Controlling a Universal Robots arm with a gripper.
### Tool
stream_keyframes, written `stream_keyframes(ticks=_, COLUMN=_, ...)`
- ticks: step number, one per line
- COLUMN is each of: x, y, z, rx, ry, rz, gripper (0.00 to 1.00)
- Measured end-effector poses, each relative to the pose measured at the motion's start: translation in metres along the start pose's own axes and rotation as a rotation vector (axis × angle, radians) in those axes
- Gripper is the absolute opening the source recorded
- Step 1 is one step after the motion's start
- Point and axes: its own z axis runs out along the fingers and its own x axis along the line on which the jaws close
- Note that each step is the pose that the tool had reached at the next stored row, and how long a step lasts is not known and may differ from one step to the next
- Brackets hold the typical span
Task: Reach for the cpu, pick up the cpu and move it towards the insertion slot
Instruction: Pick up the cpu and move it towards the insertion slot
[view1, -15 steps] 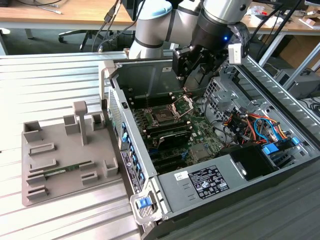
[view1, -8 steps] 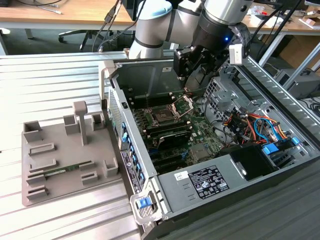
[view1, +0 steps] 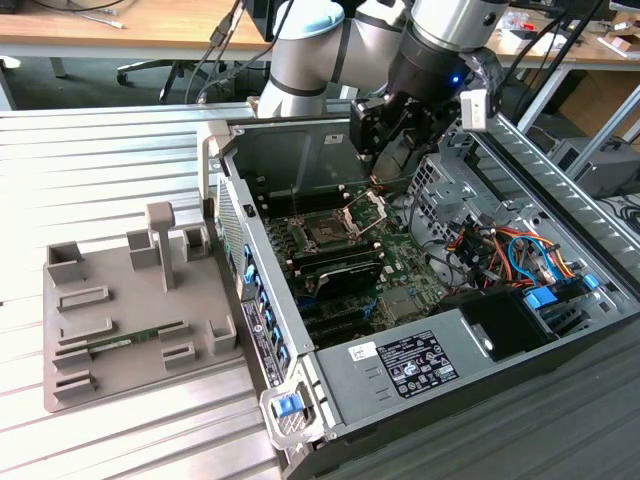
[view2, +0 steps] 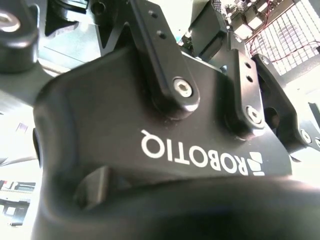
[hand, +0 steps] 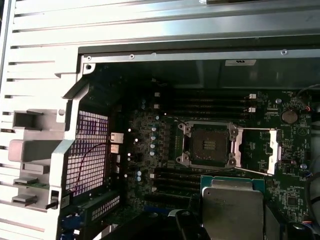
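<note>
1. The gripper (view1: 385, 170) hangs inside the open computer case (view1: 520, 170), above the motherboard (view1: 350, 255), in the exterior view.
2. In the first wrist view the cpu (hand: 232, 207) shows close to the camera — a pale metal square with a thin rim. It seems to be held at the gripper, but the fingers themselves are not clear, so I cannot tell for sure if they are closed on it.
3. The insertion slot (hand: 208, 145) lies open on the board, with its silver clamp frame (hand: 257, 152) folded away at 3 o'clock of the socket. The cpu sits at about 6 o'clock from the slot, near it but not over it.
4. My judgement: the picking is done and the step in hand is the carrying toward the slot. This step calls for bringing the chip squarely over the socket and keeping it level — the wire lever (hand: 240, 171) crosses between them and could catch it.
5. The grey tray (view1: 120, 320) stands outside the case, at the exterior view's left.
</note>
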Motion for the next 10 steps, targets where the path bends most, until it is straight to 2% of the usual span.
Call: stream_keyframes(ticks=10, x=-0.0038, y=-0.0001, z=0.0016, rx=0.0, ry=0.0, rz=0.0, gripper=0.55)
